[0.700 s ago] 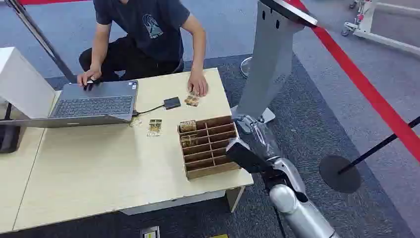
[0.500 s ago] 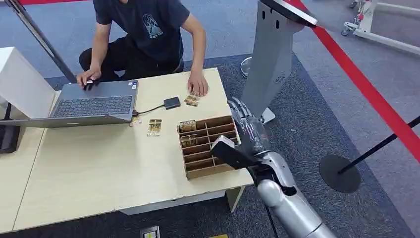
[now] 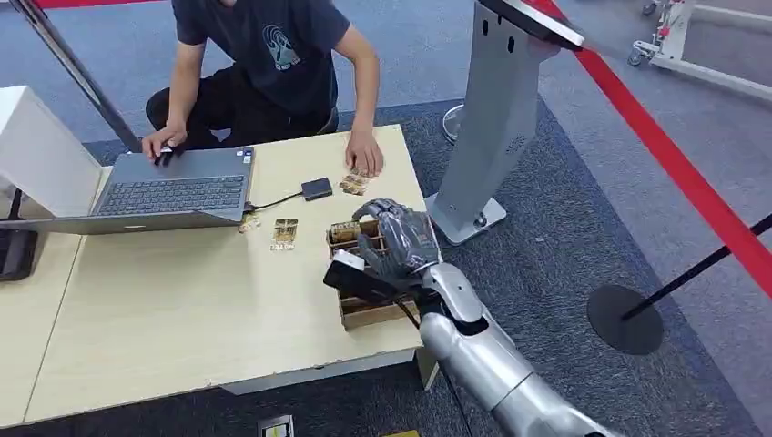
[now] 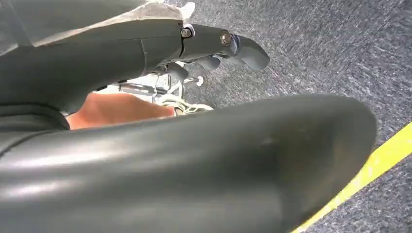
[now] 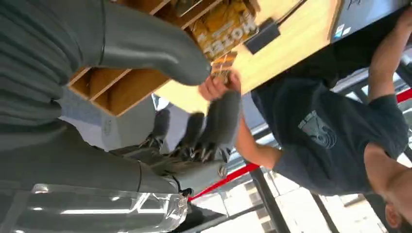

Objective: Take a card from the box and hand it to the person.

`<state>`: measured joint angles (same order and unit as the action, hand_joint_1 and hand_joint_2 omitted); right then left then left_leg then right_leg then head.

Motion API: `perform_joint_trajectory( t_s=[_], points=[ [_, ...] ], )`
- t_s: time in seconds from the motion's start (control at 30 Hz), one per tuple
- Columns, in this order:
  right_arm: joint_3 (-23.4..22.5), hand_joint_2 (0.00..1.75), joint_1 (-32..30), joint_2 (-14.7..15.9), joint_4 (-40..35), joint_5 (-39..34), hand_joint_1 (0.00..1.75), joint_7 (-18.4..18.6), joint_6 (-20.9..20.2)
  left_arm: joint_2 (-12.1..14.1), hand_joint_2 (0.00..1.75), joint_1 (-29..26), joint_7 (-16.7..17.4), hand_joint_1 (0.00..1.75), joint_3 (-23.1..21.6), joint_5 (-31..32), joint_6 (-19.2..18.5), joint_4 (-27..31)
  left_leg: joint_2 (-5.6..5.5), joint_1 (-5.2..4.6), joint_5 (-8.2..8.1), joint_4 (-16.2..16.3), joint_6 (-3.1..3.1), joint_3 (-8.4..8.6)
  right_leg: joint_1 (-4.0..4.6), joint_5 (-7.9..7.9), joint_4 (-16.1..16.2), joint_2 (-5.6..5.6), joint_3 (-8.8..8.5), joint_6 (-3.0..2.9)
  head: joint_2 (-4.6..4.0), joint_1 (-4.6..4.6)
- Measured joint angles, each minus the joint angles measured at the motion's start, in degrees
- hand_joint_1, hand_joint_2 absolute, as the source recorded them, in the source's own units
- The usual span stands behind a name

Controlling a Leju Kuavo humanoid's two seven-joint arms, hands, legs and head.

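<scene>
A wooden box [image 3: 371, 310] with several slots stands near the table's right front corner, holding "HOTEL" cards [image 3: 344, 231] in its far-left slots. My right hand [image 3: 397, 239] hovers over the box's far half, fingers partly curled, holding nothing. In the right wrist view its thumb [image 5: 150, 46] lies across the box [image 5: 116, 90] and the fingers [image 5: 218, 121] reach past it, near a yellow card [image 5: 226, 26]. The person [image 3: 264, 50] crouches behind the table, one hand [image 3: 364, 160] flat on it. My left hand [image 4: 214, 41] hangs over the carpet and holds nothing.
Loose cards lie on the table [image 3: 182, 319]: one [image 3: 284, 233] left of the box, more [image 3: 353, 185] by the person's hand. An open laptop [image 3: 173, 193] and a black adapter [image 3: 316, 188] sit at the back. A grey kiosk stand [image 3: 492, 109] rises right of the table.
My right arm has swung left from beside the table's right edge to above the box. The person and the cards have not moved.
</scene>
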<state>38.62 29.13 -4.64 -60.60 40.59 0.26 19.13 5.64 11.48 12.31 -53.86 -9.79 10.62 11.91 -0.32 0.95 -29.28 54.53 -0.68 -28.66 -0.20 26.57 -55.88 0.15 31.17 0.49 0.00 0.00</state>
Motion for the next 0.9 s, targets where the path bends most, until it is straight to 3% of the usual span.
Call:
perform_joint_trajectory(
  t_s=[0.33, 0.4, 0.9],
  points=[
    [1.31, 1.75, 2.92, -3.01, 9.18, -1.44, 1.1, -1.55, 1.09, -0.11, 0.0, -0.14, 0.57, 0.0, 0.0, -0.22, 0.04, 0.0, 0.0, -0.01, 0.0, 0.0, 0.0, 0.0, -0.01, 0.0, 0.02, 0.0, 0.01, 0.0, 0.0, 0.0],
    [1.57, 1.75, 3.32, -3.41, 10.47, -1.51, 0.99, -1.59, 1.25, -0.13, 0.0, -0.14, 0.57, 0.0, 0.0, -0.22, 0.04, 0.0, 0.0, -0.01, 0.0, 0.0, 0.0, 0.0, -0.01, 0.0, 0.02, 0.0, 0.01, 0.0, 0.0, 0.0],
    [3.65, 1.75, 5.4, -4.96, 16.59, 0.0, 0.98, -0.35, 3.61, -0.37, 0.0, -0.15, 0.79, 0.0, 0.0, -0.28, -0.02, 0.0, 0.0, -0.01, 0.0, 0.01, 0.0, 0.01, -0.01, 0.0, 0.01, 0.0, 0.01, 0.0, 0.0, 0.0]
  ],
)
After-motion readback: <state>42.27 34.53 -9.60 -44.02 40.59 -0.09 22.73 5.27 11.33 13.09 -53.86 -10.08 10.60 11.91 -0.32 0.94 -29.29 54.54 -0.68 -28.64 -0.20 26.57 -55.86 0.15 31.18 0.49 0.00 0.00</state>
